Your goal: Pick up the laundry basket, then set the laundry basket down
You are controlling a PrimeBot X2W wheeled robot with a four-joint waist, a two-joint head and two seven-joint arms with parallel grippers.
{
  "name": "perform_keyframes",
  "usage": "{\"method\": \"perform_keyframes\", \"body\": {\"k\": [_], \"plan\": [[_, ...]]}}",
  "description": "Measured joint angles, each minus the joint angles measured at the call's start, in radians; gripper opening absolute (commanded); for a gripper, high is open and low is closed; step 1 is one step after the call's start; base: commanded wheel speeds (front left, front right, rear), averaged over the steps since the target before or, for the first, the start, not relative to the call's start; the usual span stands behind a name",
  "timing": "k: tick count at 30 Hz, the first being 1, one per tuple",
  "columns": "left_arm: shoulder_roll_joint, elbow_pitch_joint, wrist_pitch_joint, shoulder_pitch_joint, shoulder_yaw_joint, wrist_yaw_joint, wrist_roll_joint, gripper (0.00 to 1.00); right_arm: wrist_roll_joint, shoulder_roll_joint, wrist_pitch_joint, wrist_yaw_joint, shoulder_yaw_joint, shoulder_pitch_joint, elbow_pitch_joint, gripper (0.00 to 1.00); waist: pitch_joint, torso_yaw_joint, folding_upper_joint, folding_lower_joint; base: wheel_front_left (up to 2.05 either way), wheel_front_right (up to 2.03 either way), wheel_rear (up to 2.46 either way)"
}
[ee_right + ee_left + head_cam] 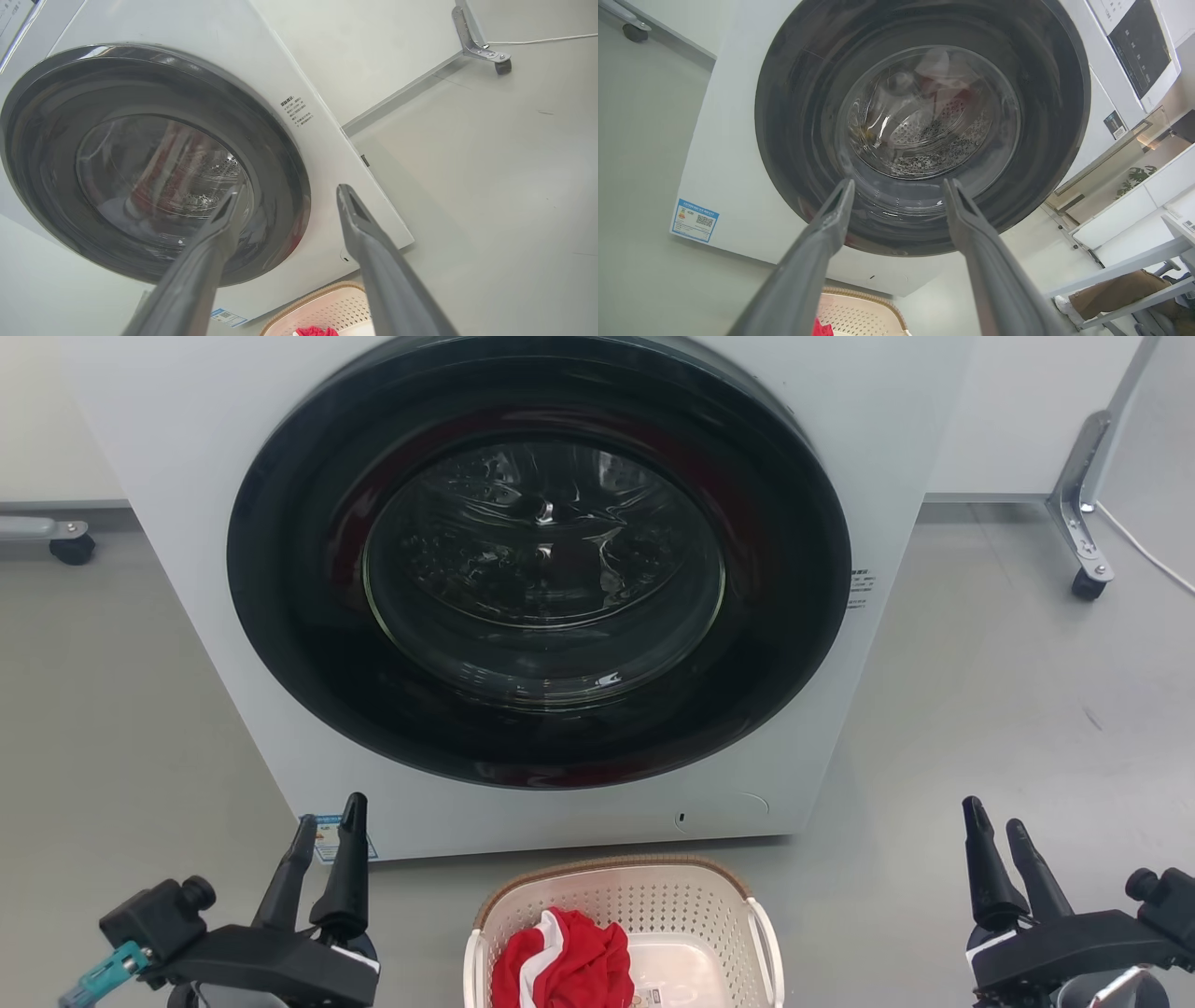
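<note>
The laundry basket (672,905) stands on the floor just before the washing machine, cream-white and perforated with a brown rim; a red and white garment (560,961) lies in it. Its rim also peeks into the left wrist view (864,298) and the right wrist view (327,303). My left gripper (329,821) hovers open to the basket's left, apart from it, holding nothing. My right gripper (994,826) is open well to the basket's right, also holding nothing. In the left wrist view (899,189) and the right wrist view (285,196) the fingers point at the machine's door.
A white front-loading washing machine (187,448) with a shut round dark door (540,560) rises behind the basket. Wheeled metal frame legs (1083,513) stand at the right and a caster (71,549) at the left. A person's shoe and trouser leg (1101,296) show under a table.
</note>
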Motion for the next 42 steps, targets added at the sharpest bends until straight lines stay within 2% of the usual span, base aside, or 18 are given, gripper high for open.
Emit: {"method": "perform_keyframes", "body": {"k": [10, 42], "plan": [[0.018, -0.025, -0.034, 0.016, -0.05, 0.027, 0.149, 1.0, -0.145, -0.018, -0.033, -0.027, 0.046, 0.011, -0.01, 1.0, -0.004, 0.001, 0.0, 0.0, 0.0, 0.0, 0.0], [0.022, -0.035, -0.129, 0.063, -0.139, 0.107, 0.486, 1.0, -0.533, -0.033, -0.148, -0.113, 0.137, 0.06, -0.028, 1.0, -0.012, 0.002, 0.0, 0.0, 0.0, 0.0, 0.0]]}}
